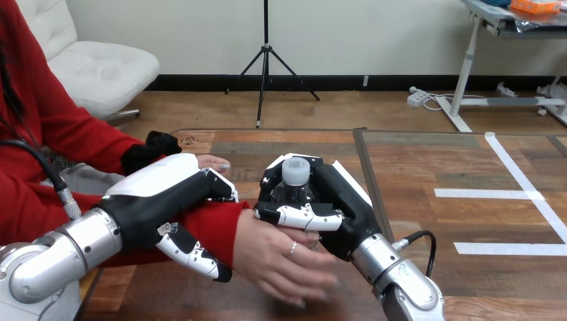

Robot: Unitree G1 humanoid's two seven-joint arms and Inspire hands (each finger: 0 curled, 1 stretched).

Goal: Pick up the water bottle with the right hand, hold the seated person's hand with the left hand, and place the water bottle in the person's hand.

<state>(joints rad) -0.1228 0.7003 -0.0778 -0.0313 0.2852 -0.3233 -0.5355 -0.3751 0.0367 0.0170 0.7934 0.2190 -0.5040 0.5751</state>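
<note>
Clearly the clear plastic water bottle with a white screw cap is off the wooden counter, upright in the right robot hand, whose black-and-white fingers curl round its body just below the cap. It looks light and thin-walled, so I judge it would dent under a hard squeeze and could slide on its smooth wall. A moderate hold at mid-body suits it better than one on the narrow neck, and it leaves the lower half free for the person to take. The left robot hand is closed round the person's red-sleeved forearm just behind the wrist, with fingers showing over and under the sleeve. The person's hand reaches out beneath and against the right robot hand, fingers spread and angled down toward the counter. Whether its palm faces up cannot be told. The person's other hand shows fingertips just behind the left robot hand, near the bottle. The robot's own crossing fingers crowd the handover spot, so the bottle has little room to come down.
</note>
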